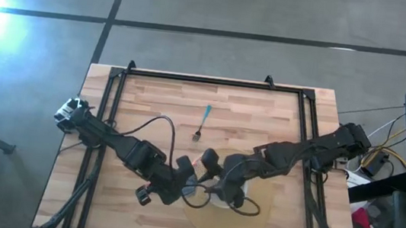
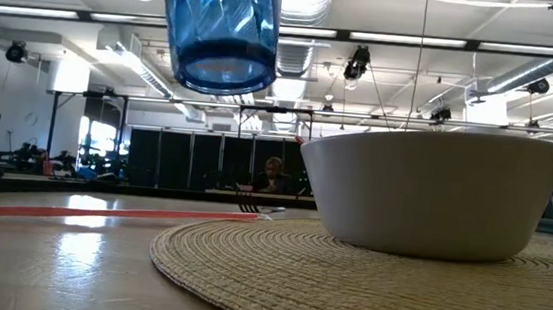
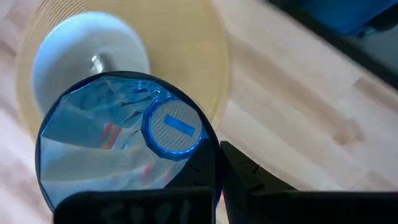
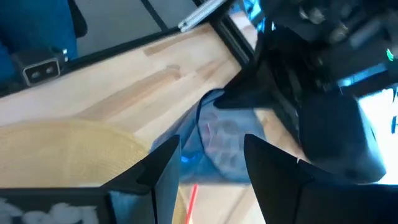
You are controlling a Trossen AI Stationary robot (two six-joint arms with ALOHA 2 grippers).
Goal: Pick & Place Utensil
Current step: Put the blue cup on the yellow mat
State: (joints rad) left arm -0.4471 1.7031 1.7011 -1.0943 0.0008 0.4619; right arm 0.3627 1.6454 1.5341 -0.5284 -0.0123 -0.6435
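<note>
both claws near bowl (image 2: 434, 194): left claw (image 3: 214, 174) pinching blue cup (image 3: 124, 143), right claw (image 4: 211, 165) spread.

One blue fork (image 1: 202, 125) at twelve o'clock, one blue cup (image 2: 219, 27), one white bowl (image 2: 432, 193), one woven placemat (image 2: 276, 275), one table (image 1: 155, 101)

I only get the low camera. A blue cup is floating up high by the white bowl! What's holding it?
Observer: The left gripper is shut on the blue cup; its wrist view shows the grip.
Operator: Where's the other arm?
Observer: The right gripper hangs open right beside the cup, holding nothing.
Operator: Is there a fork?
Observer: Yes. From above, a fork with a blue handle lies on bare wood, beyond the placemat.
</note>
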